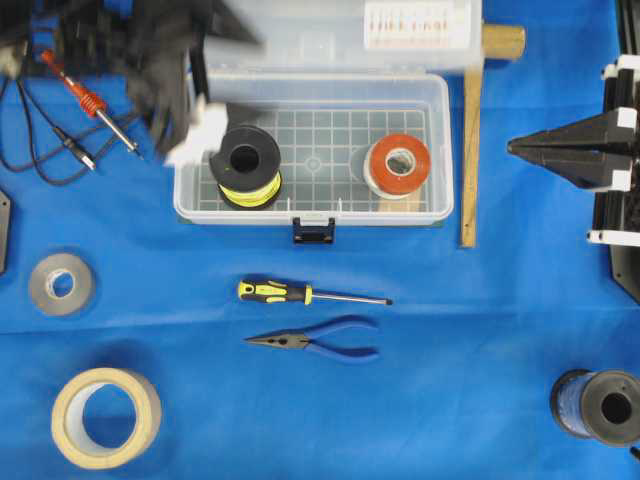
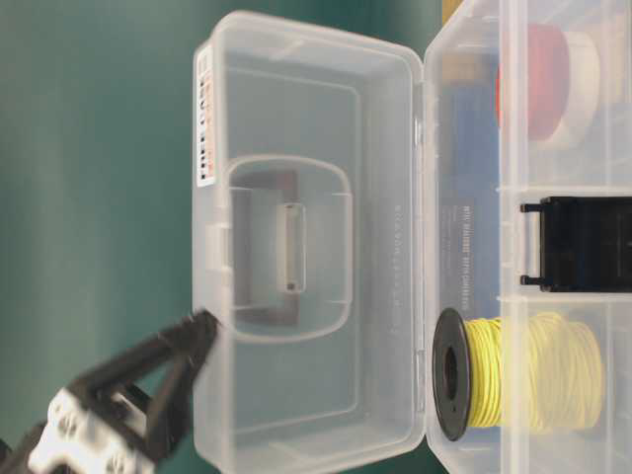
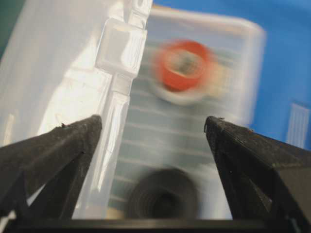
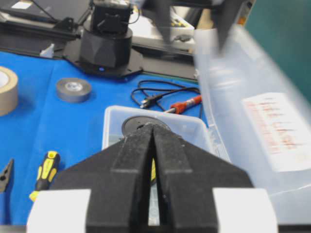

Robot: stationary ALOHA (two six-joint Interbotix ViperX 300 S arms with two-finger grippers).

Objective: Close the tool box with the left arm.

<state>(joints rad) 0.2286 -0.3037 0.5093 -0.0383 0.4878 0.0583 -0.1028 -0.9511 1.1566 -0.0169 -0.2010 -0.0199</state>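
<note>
Blue cloth (image 1: 480, 330); tool box (image 1: 440, 150) open, left gripper (image 3: 153, 128) spread wide at lid.

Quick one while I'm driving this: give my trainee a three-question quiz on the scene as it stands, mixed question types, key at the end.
1. True or false: the tool box lid is shut.
2. Which spool sits in the box at the overhead view's right end? A) the orange-red spool B) the black spool of yellow wire C) the blue spool
3. Fill in: on the cloth in front of the box, nearest its latch, lies the ____.

Key:
1. False; the lid stands open, the left claw open beside it.
2. A.
3. screwdriver; the pliers lie beyond it.
</note>
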